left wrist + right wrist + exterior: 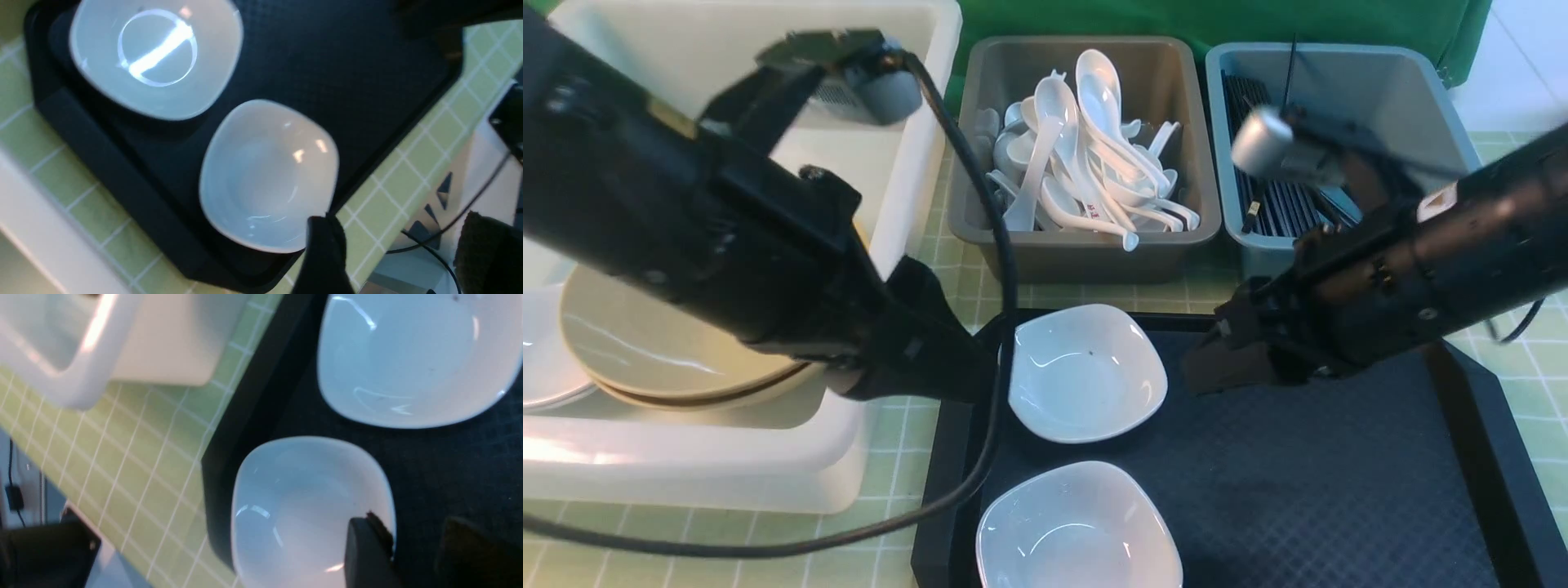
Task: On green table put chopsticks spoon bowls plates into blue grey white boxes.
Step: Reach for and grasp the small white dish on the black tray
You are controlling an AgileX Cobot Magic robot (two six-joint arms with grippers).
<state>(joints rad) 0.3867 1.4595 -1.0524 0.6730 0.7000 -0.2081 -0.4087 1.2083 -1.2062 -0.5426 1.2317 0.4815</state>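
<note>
So, nearest: near plate sat on the black tray. The right tool was released, one finger over that plate's rim, the other over the tray. Far plate sat just behind on the same tray. The left tool was also parted, one finger at the near plate's rim. Beyond, on the green counter: white box with tan bowls, grey box full of spoons, blue box holding chopsticks.
</note>
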